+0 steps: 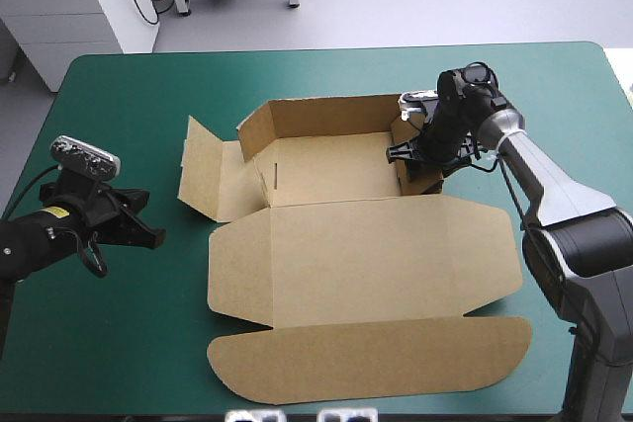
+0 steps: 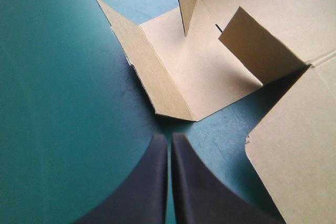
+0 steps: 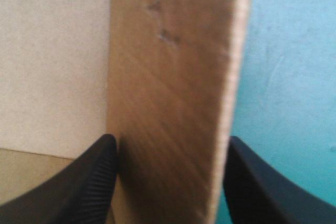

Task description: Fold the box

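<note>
High view: the brown box (image 1: 376, 254) lies central, far walls raised, lid flat nearside. The right gripper (image 1: 416, 159) straddles its right wall, spread apart; the left gripper (image 1: 146, 216), closed and empty, sits left of it

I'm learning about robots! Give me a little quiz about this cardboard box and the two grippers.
1. True or false: the left gripper has its fingers shut.
2. Fill the gap: the lid lies ___ on the teal-green cover.
3. The right gripper has its open fingers on either side of which part of the box? A the lid; B a raised wall; C nothing at all.

Key: 1 true; 2 flat; 3 B.
</note>
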